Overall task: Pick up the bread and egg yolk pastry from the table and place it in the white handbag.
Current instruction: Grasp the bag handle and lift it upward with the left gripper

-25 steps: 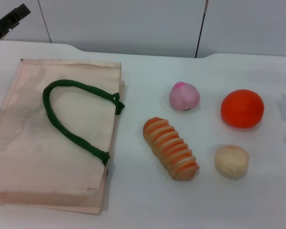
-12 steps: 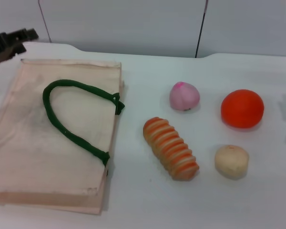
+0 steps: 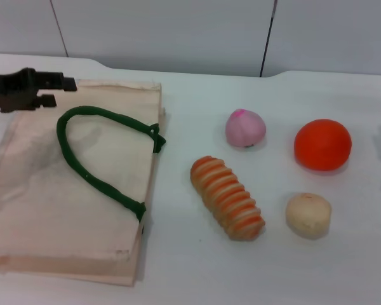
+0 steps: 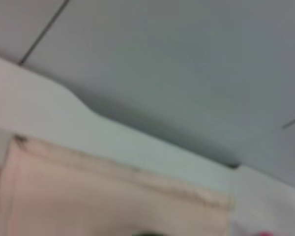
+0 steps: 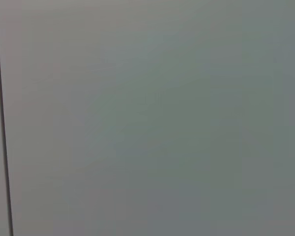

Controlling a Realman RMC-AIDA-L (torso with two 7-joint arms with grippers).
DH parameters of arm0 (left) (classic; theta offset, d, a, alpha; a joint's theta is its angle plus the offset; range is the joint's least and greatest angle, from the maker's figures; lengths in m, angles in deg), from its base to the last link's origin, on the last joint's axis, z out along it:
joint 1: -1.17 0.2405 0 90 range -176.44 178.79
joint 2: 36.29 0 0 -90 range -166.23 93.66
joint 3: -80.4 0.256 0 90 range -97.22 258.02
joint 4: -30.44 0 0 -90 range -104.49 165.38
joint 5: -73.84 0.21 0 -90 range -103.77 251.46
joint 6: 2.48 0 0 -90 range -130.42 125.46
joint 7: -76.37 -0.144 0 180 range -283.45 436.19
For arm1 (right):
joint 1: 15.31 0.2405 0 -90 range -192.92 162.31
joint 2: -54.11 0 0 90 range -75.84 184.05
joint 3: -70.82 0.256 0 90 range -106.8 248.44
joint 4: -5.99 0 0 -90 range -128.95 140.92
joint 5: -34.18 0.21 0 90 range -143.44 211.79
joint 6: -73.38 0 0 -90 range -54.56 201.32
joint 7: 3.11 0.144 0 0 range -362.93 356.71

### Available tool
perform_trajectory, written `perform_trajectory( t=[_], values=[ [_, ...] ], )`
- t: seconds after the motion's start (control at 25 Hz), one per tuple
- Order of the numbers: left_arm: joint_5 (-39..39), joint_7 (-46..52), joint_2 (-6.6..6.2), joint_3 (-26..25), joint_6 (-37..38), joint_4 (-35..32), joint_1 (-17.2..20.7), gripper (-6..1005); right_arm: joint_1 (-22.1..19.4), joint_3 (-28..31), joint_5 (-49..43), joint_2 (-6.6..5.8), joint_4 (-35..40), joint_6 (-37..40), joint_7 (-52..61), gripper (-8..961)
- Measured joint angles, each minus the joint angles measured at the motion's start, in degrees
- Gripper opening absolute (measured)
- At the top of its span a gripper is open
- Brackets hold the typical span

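**Q:** Head view first: what lies on the table [image 3: 178, 279], biggest thing first?

**A:** Largest is the white handbag [image 3: 44, 210], flat on the left side, its green handles [image 3: 89, 159] curled on top. Its far edge also shows in the left wrist view [image 4: 113, 172], though blurred. To the right, in the middle of the table, lies the bread [image 3: 227, 197], slanting from far-left to near-right. Far right sits an orange ball [image 3: 322, 144]. The egg yolk pastry [image 3: 308, 215] rests near the front, right of the bread and apart from it. A pink bun [image 3: 245, 127] sits beyond the bread.

**Q:** Where are the grippers?

**A:** The left gripper [image 3: 54, 90] reaches in from the left edge, above the bag's far-left corner. Its two dark fingers [image 3: 57, 80] point right with a slim gap between them, seemingly spread a little, and hold nothing. The right arm is only a dark sliver at the far right edge; its wrist view shows plain grey wall, so I cannot tell its state.
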Motion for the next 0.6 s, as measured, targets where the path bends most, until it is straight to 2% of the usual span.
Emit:
perform_trajectory(
  t=[0.28, 0.6],
  values=[
    [7.1, 3.8, -0.89, 0.0, -3.1, 0.0, -1.1, 683, -0.1, 0.1, 0.0, 0.0, 0.0, 0.0, 0.0, 883],
    [12.9, 4.8, -1.03, 0.1, -2.9, 0.6, -2.6, 681, 0.1, 0.1, 0.1, 0.0, -0.3, -0.1, 0.0, 883]
  ],
)
